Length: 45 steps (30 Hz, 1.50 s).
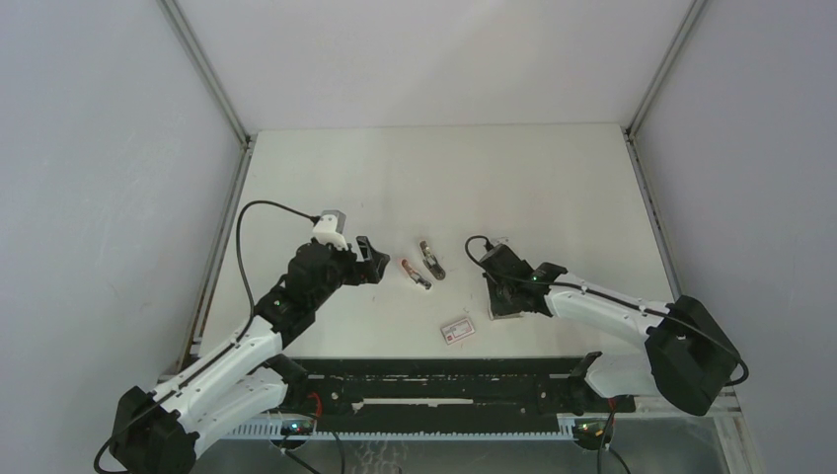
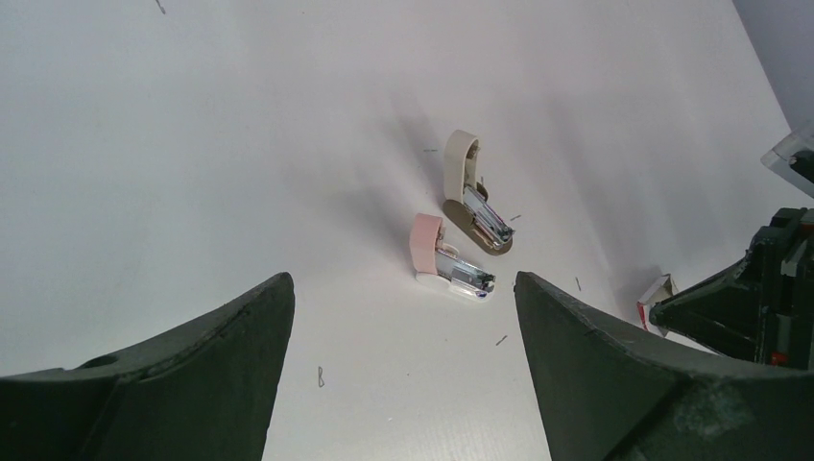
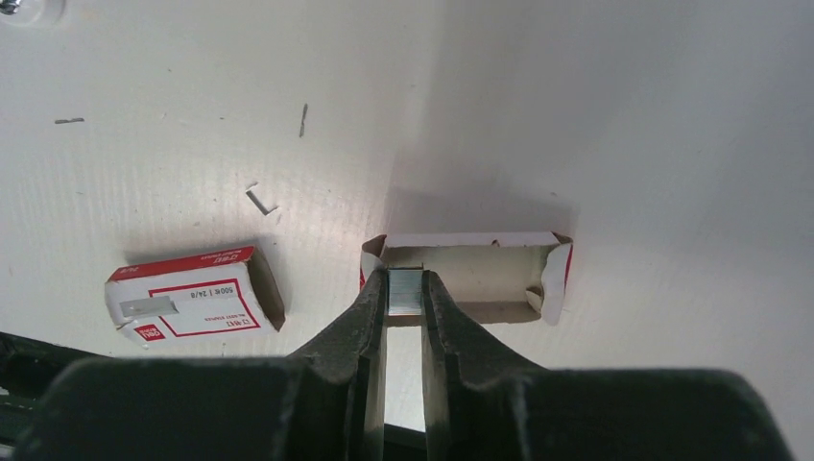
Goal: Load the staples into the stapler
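Note:
The pink stapler lies open on the white table, its metal magazine showing; in the top view it lies just right of my left gripper. In the left wrist view my left gripper is open and empty, with the stapler a short way beyond its fingertips. My right gripper is shut on the staples, a small silvery block, at the left end of an open white cardboard tray. In the top view the right gripper is right of the stapler.
A second, beige stapler lies open just beyond the pink one. A white-and-red staple box sleeve lies left of the tray. Several loose staples are scattered on the table.

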Each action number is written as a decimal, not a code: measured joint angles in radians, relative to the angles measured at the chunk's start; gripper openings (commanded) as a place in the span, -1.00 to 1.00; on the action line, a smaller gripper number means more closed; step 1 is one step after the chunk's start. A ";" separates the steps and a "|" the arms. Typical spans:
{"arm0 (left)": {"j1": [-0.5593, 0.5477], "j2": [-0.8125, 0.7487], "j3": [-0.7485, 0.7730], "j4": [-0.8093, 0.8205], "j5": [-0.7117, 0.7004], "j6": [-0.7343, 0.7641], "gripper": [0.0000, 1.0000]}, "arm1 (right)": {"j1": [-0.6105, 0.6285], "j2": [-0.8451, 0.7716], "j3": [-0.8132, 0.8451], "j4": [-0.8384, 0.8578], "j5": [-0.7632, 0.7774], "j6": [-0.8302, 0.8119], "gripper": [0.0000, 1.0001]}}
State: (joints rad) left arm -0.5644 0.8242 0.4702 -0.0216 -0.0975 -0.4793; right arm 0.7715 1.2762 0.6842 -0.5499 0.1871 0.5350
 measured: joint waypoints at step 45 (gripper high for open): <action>0.012 -0.036 -0.032 -0.003 0.005 -0.007 0.77 | -0.113 -0.003 -0.094 0.075 -0.048 0.016 -0.49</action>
State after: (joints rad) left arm -0.5522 0.7883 0.4377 -0.0246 -0.0925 -0.4866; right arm 0.6590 1.2732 0.5900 -0.4751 0.1394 0.5507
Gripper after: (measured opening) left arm 0.885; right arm 0.262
